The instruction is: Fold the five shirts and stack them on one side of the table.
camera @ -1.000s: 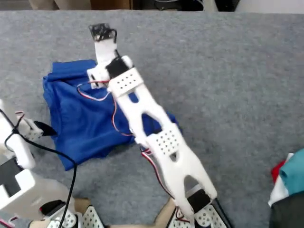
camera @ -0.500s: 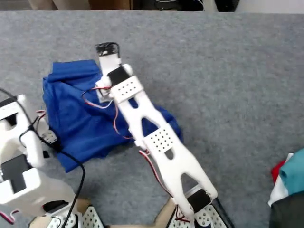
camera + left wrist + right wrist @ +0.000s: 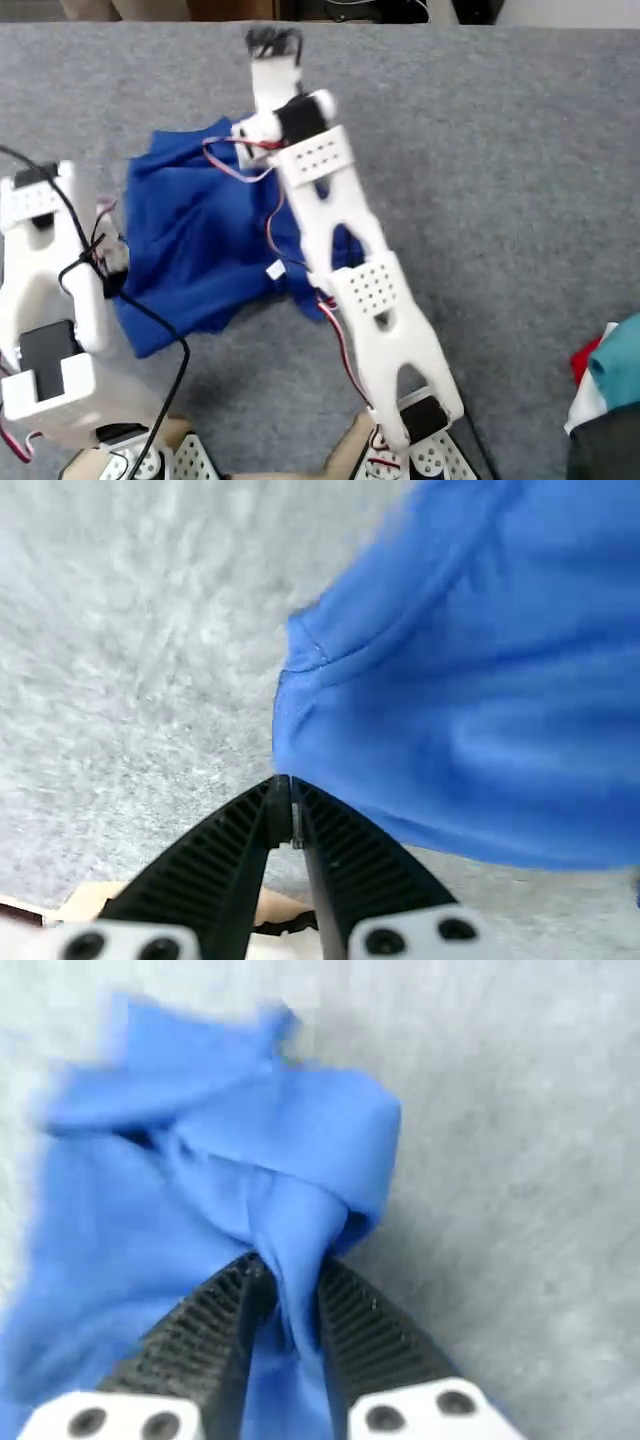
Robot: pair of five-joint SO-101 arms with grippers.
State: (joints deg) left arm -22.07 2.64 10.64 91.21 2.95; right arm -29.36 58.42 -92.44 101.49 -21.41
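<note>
The blue shirt (image 3: 200,240) is mid-fold: the right tool (image 3: 290,1272) clamps its bunched far edge, and the left tool (image 3: 287,788) is clenched at the left hem (seemingly pinching it). Next, both edges likely need carrying across and laying flat.

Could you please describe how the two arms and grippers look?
Both arms are white plastic; the right arm has perforated panels and trails red-and-white wires, the left arm a black cable. The left gripper and right gripper have black ridged fingers.
</note>
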